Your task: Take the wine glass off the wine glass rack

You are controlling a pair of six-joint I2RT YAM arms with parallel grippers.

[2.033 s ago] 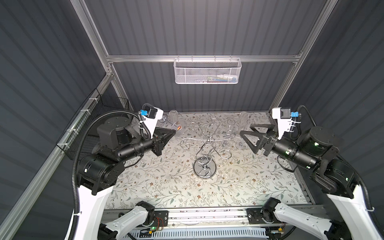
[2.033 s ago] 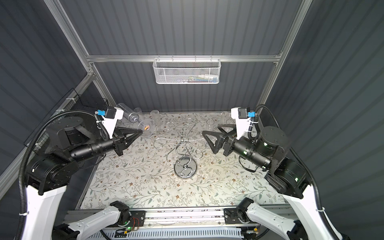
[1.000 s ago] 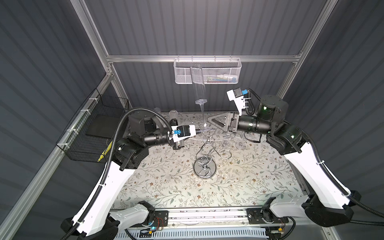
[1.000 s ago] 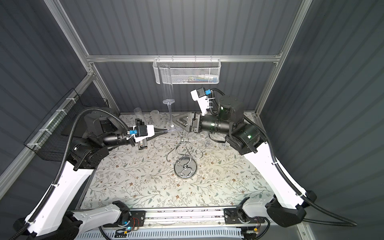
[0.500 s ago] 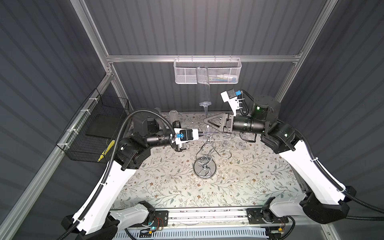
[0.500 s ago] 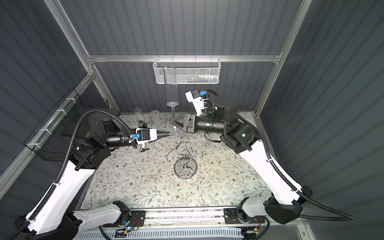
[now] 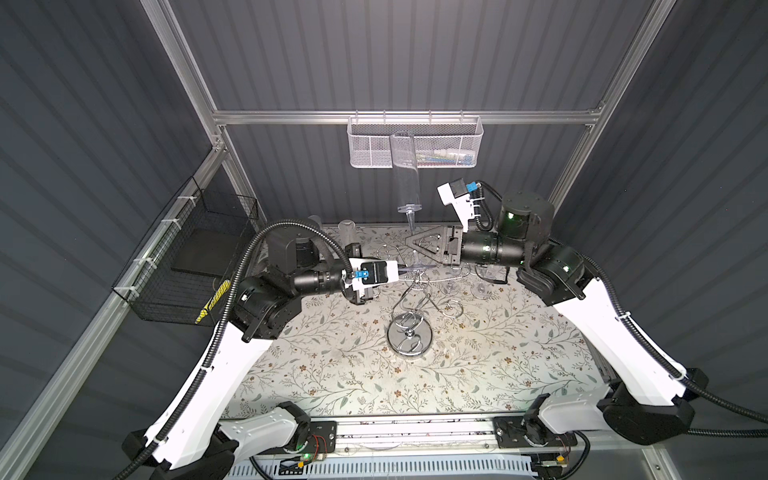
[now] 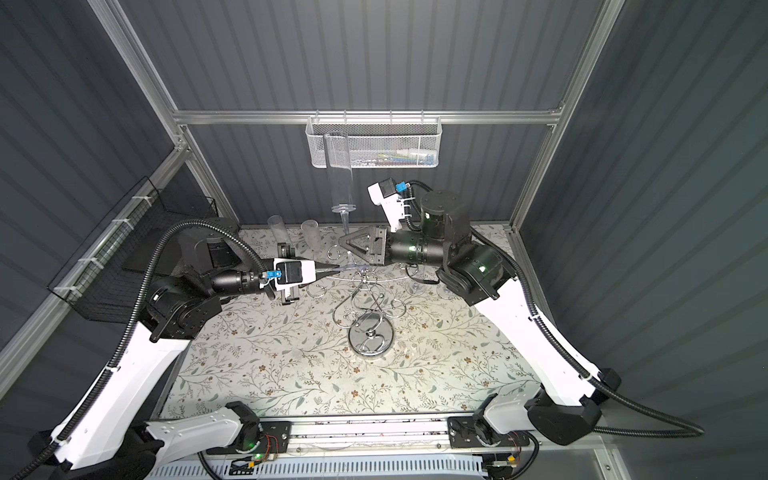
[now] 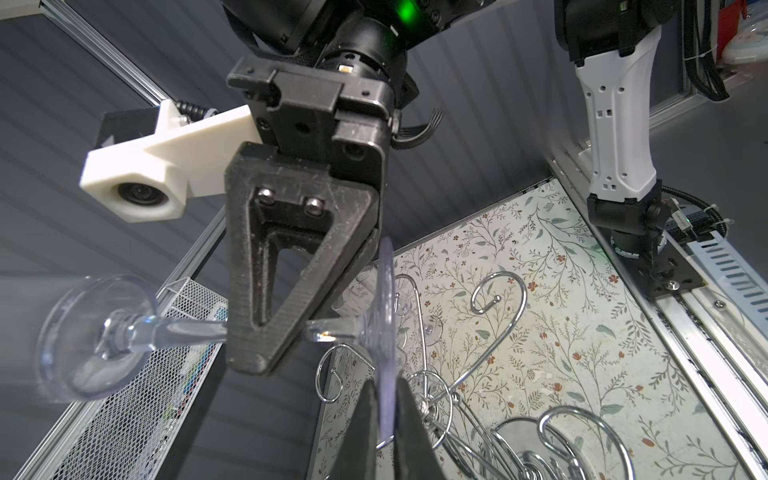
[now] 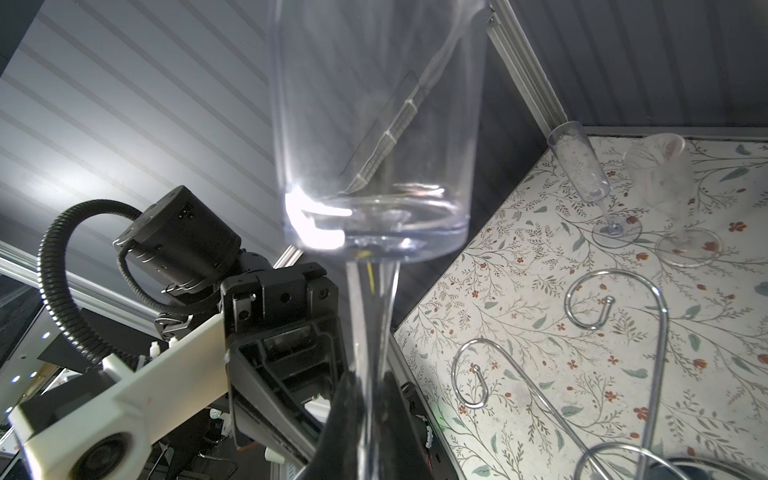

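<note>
Chrome hooks cleared, glass between my two claws

My right claw (image 10: 370, 419) is pressed together on the wine glass (image 7: 404, 174), pinching its stem (image 9: 178, 330) partway between bowl and foot. The glass stands bowl-up in the air, directly above the top of the wine glass rack (image 7: 409, 338), with its foot (image 9: 386, 291) just over the hub where the curled arms meet. In my left wrist view the foot looks free of every hook, though the wires crowd close behind it and I would not swear to the last one.

My left claw (image 9: 386, 424) straddles the rim of that foot, one finger on each face of the disc. The gap is slim, and I cannot tell whether the fingers bear on the disc or merely flank it.

I judge the lift-off to be done or nearly so, and the step in hand to be a handover: the stem grip takes the weight while the foot grip lets go. The next move calls for my left claw to spread enough to clear the disc and draw back from the rack without knocking the foot sideways, since a thin, smooth stem could twist in a two-finger pinch. Then my right arm needs to carry the glass upright to bare counter (image 7: 332, 374) beside the rack, wide of the two glasses (image 8: 309, 230) standing behind it, and lower it foot-first
</note>
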